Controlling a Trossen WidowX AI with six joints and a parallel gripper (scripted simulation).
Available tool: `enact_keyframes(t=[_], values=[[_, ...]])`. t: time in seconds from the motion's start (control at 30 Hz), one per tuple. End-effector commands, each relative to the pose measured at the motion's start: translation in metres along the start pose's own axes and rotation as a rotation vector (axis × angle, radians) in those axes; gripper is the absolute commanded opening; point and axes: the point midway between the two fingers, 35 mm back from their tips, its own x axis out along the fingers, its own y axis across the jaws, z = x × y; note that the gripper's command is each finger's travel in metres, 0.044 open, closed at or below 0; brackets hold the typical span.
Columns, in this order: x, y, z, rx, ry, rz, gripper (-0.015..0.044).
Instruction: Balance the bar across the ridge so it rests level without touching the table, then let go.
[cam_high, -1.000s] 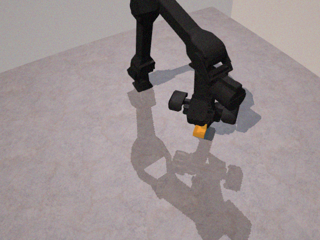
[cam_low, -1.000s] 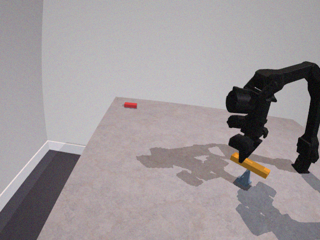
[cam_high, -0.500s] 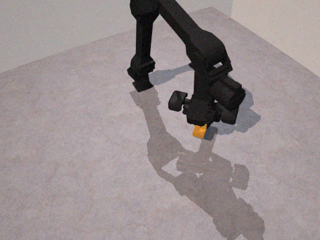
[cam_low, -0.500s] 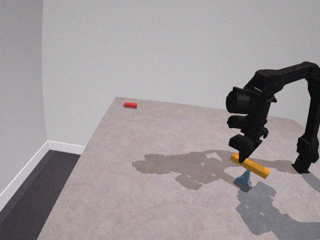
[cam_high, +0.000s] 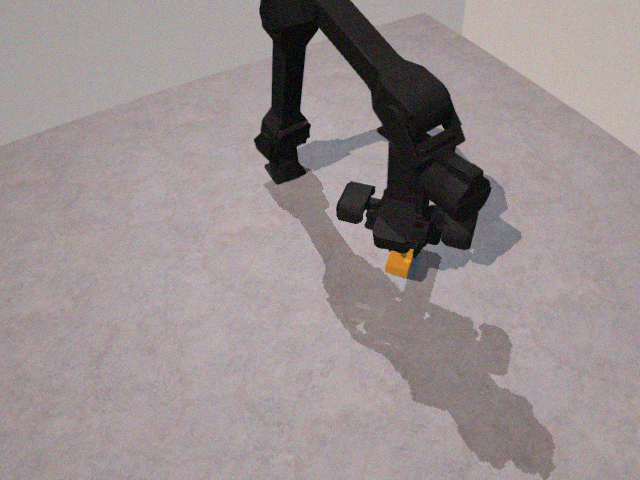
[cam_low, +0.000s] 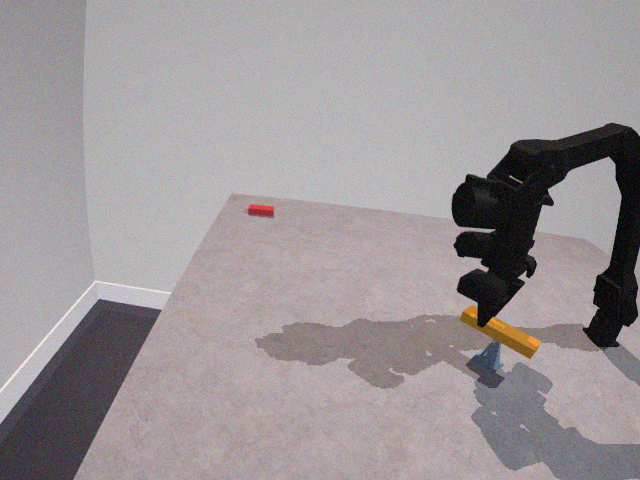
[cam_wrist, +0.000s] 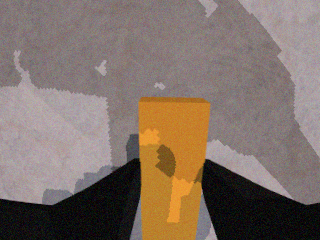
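The orange bar (cam_high: 399, 264) (cam_low: 511, 336) (cam_wrist: 175, 120) is held off the table between the fingers of my gripper (cam_high: 407, 252) (cam_low: 484, 321) (cam_wrist: 171, 166), which is shut on it. In the exterior view the grip is nearer the bar's left end, and the longer part runs down to the right in the picture; whether it is level is hard to tell. The blue-grey ridge (cam_low: 490, 357) stands on the table below the bar, its top meeting the bar's lower edge in that view. Whether they touch is unclear. In the top view the bar and gripper hide most or all of the ridge.
A small red block (cam_low: 261, 210) lies near the table's far left corner in the exterior view, well away from the ridge. The arm's base (cam_high: 285, 171) (cam_low: 603, 335) stands behind the gripper. Arm shadows cross the table (cam_high: 155, 335) (cam_low: 222, 413) around the ridge.
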Motion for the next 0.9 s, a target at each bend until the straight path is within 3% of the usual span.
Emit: enact_keyframes(t=[0.0,0.87], values=[[0.0005,-0.0005,0.0003,0.003,-0.002,-0.001,0.0],[0.0027,-0.0005,0.0002,0.003,-0.002,-0.001,0.0]])
